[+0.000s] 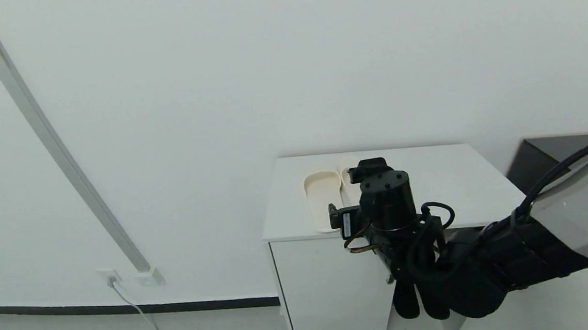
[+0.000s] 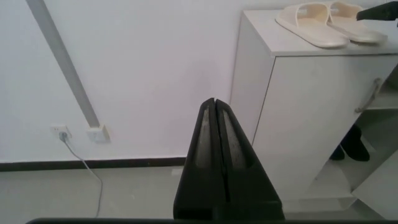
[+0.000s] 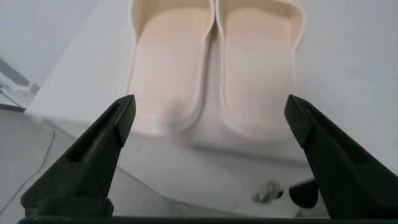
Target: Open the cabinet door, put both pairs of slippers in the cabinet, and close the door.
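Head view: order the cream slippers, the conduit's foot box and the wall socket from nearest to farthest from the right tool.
From the right tool:
1. Cream slippers, on the cabinet top, just ahead of it.
2. Conduit's foot box, low on the wall, to the robot's left.
3. Wall socket, farther left along that wall.

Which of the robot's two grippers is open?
The right gripper: its fingers stand wide apart above the cream slippers on the cabinet. The left gripper has its fingers pressed together, away from the slippers.
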Controlling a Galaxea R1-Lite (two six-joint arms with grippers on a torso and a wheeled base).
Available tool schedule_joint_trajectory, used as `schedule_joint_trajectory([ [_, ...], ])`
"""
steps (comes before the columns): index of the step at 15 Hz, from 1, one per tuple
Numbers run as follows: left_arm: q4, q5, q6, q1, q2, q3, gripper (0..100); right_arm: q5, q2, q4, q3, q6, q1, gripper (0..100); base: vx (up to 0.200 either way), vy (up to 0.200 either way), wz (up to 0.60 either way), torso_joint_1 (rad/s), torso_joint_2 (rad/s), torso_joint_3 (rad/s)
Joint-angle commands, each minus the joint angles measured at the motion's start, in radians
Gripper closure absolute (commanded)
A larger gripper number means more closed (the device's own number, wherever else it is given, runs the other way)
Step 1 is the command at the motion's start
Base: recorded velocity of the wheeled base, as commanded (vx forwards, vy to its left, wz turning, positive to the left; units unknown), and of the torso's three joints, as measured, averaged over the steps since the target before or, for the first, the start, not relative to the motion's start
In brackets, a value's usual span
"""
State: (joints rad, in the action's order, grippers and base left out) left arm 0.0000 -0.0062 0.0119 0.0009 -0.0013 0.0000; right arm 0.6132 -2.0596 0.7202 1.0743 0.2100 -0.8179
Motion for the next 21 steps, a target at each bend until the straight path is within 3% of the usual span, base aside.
schedule_joint_trajectory([
  [1, -0.002, 0.0, 0.0, -0.001, 0.001, 0.0, 100, -0.004, -0.036, 0.002, 0.023, -0.006, 0.013, 0, 0.2, 0.0, 0.0, 0.002, 0.0, -0.002],
  [5, -0.002, 0.0, -0.001, -0.001, 0.001, 0.0, 100, -0.007, -0.126, -0.002, 0.127, -0.009, 0.032, 0, 0.05, 0.0, 0.0, -0.001, 0.0, 0.001],
  [17, -0.002, 0.0, -0.001, 0.001, 0.001, 0.0, 100, -0.033, -0.248, 0.001, 0.266, -0.038, 0.071, 0, 0.0, 0.0, 0.0, 0.0, 0.0, 0.0],
  [18, -0.002, 0.0, -0.001, 0.001, 0.001, 0.0, 100, -0.033, -0.249, 0.001, 0.268, -0.038, 0.072, 100, 0.0, 0.0, 0.0, 0.0, 0.0, 0.0],
  [21, -0.002, 0.0, -0.001, -0.001, 0.001, 0.0, 100, -0.032, -0.246, 0.002, 0.271, -0.038, 0.075, 100, 0.0, 0.0, 0.0, 0.0, 0.0, 0.0],
])
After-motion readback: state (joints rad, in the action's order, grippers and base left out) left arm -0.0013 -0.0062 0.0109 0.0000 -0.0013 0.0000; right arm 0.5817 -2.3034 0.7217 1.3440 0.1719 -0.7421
